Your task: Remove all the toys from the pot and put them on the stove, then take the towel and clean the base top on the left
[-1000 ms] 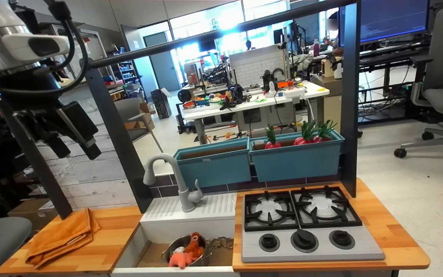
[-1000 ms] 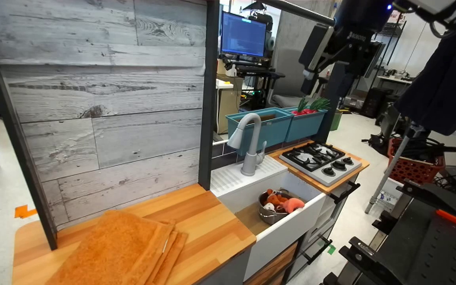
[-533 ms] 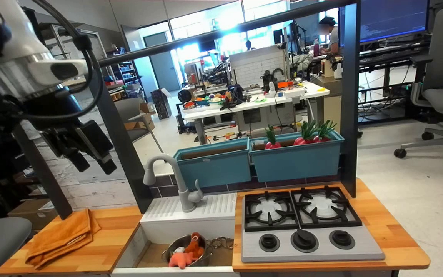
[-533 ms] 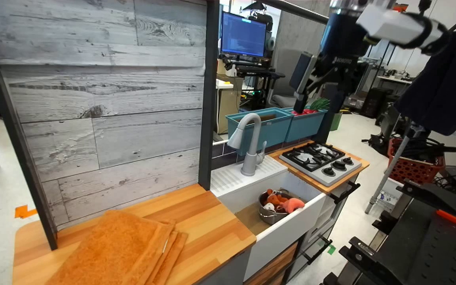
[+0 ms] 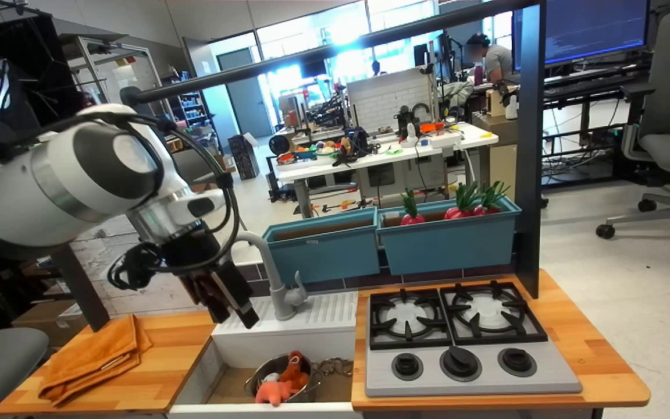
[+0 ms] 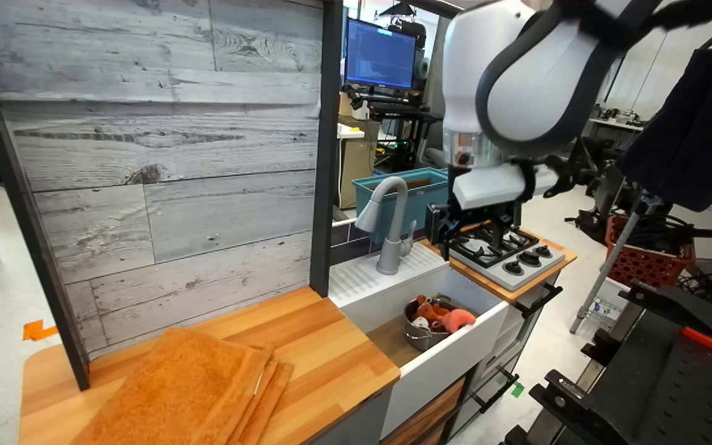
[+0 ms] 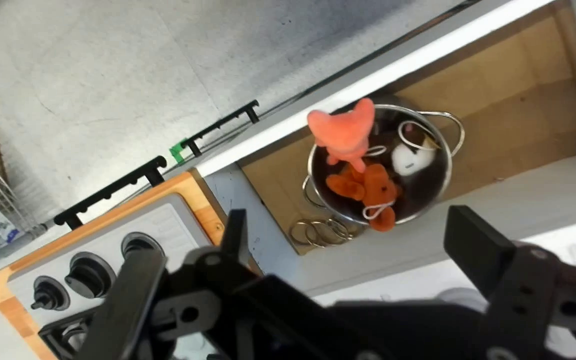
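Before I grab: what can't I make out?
In an exterior view: near end of towel, cut off by bottom edge.
In both exterior views: base top, where towel covers it.
Wrist view: pot floor under orange toy, hidden by it.
Wrist view: stove burners, partly blocked by gripper.

Wrist view: nearest, down into pot [image 7: 420,192]. Both exterior views: slanted down, sharing sink [image 5: 236,349], stove [image 5: 469,345].
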`<action>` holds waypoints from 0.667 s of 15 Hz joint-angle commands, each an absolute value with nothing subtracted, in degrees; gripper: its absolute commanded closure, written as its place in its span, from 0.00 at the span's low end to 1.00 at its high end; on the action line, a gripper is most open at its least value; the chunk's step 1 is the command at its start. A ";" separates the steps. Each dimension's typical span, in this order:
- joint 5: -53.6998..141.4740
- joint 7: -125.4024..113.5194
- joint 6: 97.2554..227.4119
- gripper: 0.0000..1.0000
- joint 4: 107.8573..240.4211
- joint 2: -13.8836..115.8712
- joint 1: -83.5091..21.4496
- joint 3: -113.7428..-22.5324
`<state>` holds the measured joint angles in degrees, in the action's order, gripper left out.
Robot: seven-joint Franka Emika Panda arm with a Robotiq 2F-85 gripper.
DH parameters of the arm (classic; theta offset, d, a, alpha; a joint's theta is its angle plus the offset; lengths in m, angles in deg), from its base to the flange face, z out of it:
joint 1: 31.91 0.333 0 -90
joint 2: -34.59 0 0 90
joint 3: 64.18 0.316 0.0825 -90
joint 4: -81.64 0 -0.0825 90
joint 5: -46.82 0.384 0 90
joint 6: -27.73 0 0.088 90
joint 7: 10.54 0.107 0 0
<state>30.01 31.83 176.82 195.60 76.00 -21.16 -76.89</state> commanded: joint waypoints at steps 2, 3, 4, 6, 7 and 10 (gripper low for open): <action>32.60 34.37 167.78 0.00 178.13 93.39 -20.18 -79.78; 32.86 34.58 165.65 0.00 175.14 96.07 -20.38 -80.13; 33.23 34.21 163.22 0.00 172.15 98.24 -20.68 -80.16; 32.99 33.62 166.29 0.00 176.93 95.68 -20.65 -79.89; 33.30 33.58 165.76 0.00 175.16 97.20 -20.74 -79.90; 33.51 33.34 167.61 0.00 176.93 96.49 -20.97 -79.56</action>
<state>32.48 34.11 165.97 175.59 97.22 -21.13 -79.40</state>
